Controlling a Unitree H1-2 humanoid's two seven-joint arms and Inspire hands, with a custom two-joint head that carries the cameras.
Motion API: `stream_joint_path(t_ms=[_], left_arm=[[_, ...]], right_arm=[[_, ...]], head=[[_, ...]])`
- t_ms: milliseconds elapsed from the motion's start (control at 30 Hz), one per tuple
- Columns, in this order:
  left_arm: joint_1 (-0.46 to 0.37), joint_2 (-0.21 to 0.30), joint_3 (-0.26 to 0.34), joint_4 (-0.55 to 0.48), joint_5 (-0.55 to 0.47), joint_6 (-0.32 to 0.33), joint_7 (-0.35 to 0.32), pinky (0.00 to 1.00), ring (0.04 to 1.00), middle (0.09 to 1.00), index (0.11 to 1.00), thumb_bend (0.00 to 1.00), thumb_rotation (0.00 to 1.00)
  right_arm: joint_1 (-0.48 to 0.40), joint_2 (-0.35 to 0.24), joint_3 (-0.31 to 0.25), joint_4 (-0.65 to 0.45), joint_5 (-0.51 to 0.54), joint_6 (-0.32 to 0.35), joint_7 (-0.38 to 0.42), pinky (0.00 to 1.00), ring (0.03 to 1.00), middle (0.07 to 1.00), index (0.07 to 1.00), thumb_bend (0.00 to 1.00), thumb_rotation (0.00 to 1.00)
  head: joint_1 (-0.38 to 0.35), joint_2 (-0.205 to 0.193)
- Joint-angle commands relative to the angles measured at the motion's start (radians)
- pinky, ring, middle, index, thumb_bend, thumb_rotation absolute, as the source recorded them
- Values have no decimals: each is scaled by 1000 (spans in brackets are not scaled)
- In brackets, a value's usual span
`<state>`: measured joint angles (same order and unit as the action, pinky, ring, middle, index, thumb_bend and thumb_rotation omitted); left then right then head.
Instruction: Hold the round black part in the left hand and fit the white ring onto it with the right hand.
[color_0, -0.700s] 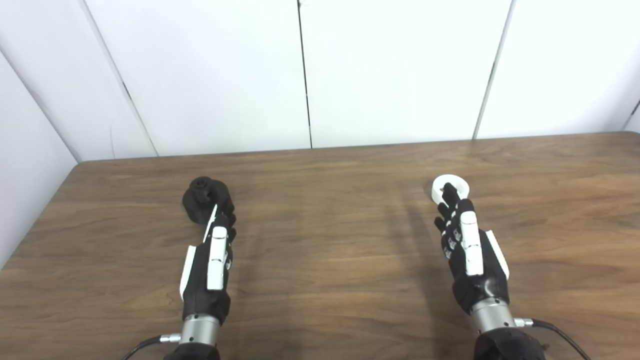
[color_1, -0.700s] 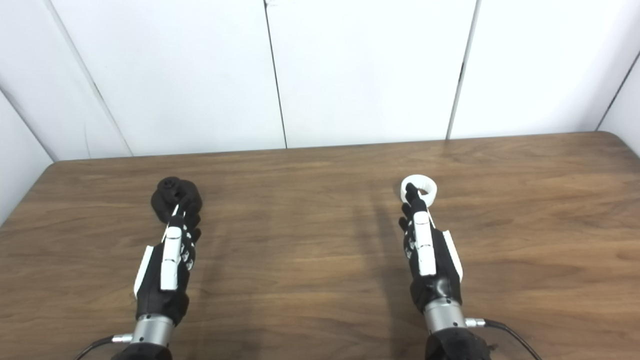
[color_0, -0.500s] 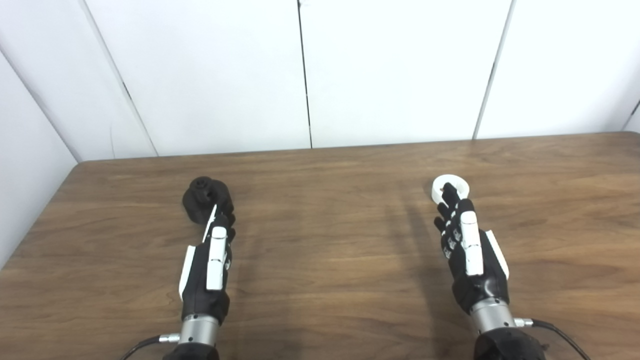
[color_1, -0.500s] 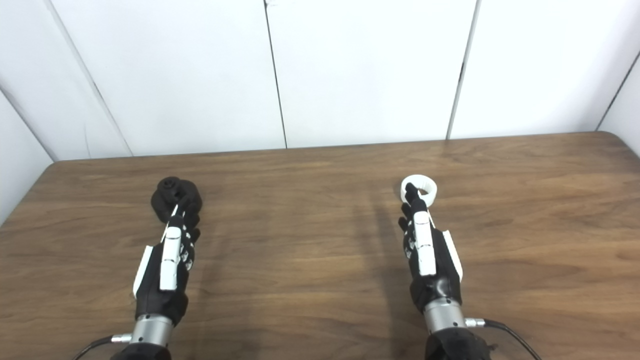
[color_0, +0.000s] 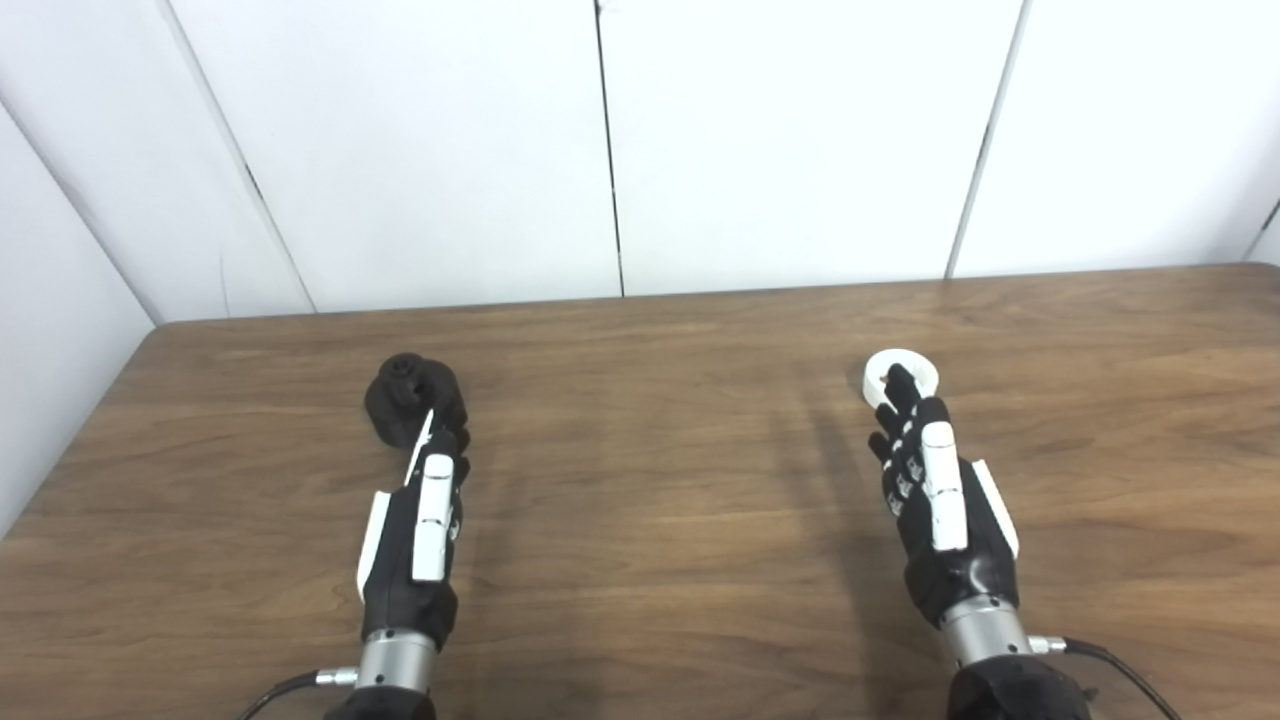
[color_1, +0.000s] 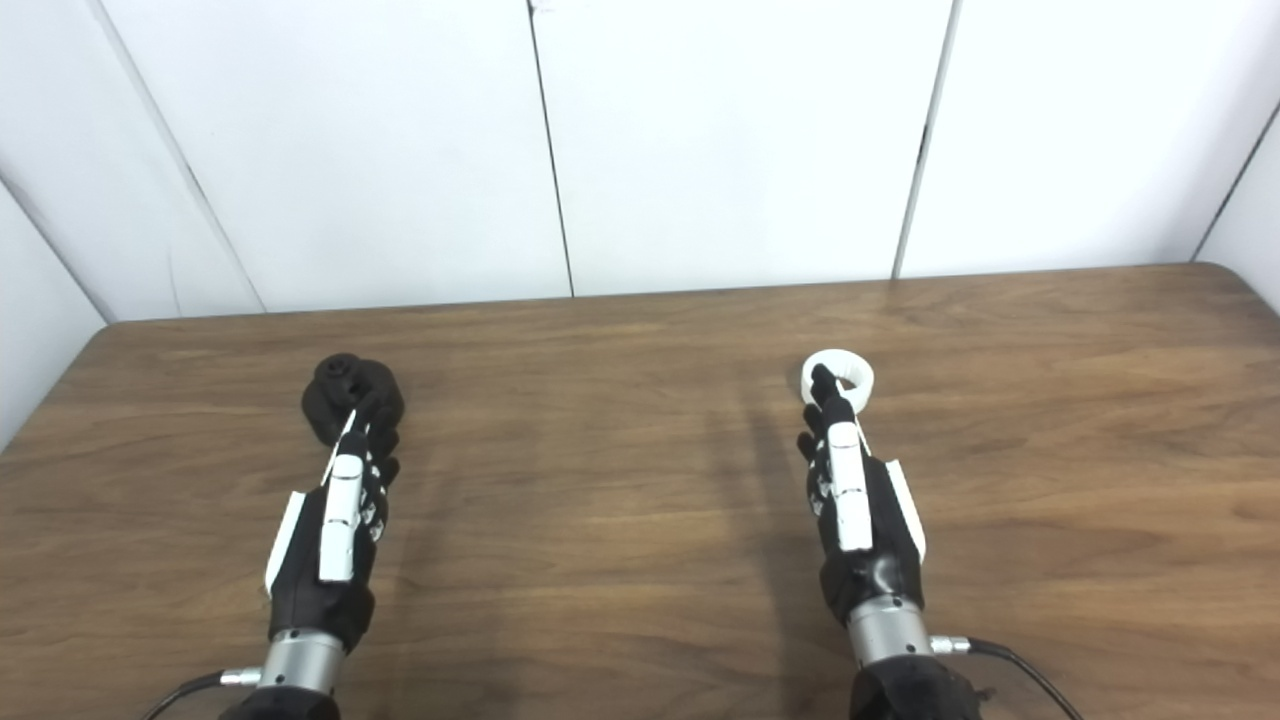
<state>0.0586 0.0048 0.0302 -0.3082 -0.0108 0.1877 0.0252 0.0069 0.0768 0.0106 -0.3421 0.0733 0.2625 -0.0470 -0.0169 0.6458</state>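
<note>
Left eye view: the black part (color_0: 410, 398) lies on the desk (color_0: 650, 480), the left hand (color_0: 418, 530) just in front of it, fingers extended, grasping nothing. Well right of the part, the right hand's (color_0: 935, 510) straight fingertips overlap the ring (color_0: 900, 372); contact unclear.

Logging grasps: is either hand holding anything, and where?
Nothing visibly held. Black part and ring lie on the table at the fingertips; contact unclear.

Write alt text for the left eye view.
Two robot arms reach over a wooden table: the left hand extends toward a round black part, and the right hand toward a white ring, fingertips overlapping each. Both parts rest on the table, white wall panels behind.
</note>
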Motion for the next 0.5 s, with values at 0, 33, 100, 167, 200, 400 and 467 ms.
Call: stream_joint_path(t_ms=[0,33,100,167,200,400,467], left_arm=[[-19,37,-5,-25,54,-24,-2,1000,1000,1000,1000,564,930],[-21,42,-1,-28,52,-15,-3,1000,1000,1000,1000,572,908],[-26,67,10,-36,49,-11,-11,1000,1000,1000,1000,599,857],[-33,94,21,-49,57,5,-13,1000,1000,1000,1000,647,828],[-36,102,25,-53,61,12,-13,1000,1000,1000,1000,679,818],[-69,211,56,-88,159,82,-16,1000,1000,1000,996,723,776],[-85,249,70,-96,168,108,-30,1000,1000,1000,998,746,718]], right_arm=[[-23,13,9,-10,-3,-40,4,1000,1000,1000,961,481,1000],[-23,14,9,-9,-4,-38,2,1000,1000,999,960,484,1000],[-23,15,7,-5,-1,-40,3,1000,1000,998,960,501,1000],[-23,17,7,-2,1,-42,2,1000,1000,996,959,503,1000],[-23,19,7,-2,0,-43,1,1000,1000,996,959,500,1000],[-27,23,4,18,-1,-53,-1,1000,1000,999,958,527,1000],[-28,22,5,23,-3,-55,0,1000,1000,1000,957,543,1000]], head=[[0,0],[5,-1],[9,-2],[14,-4],[16,-4],[30,-12],[37,-14]])
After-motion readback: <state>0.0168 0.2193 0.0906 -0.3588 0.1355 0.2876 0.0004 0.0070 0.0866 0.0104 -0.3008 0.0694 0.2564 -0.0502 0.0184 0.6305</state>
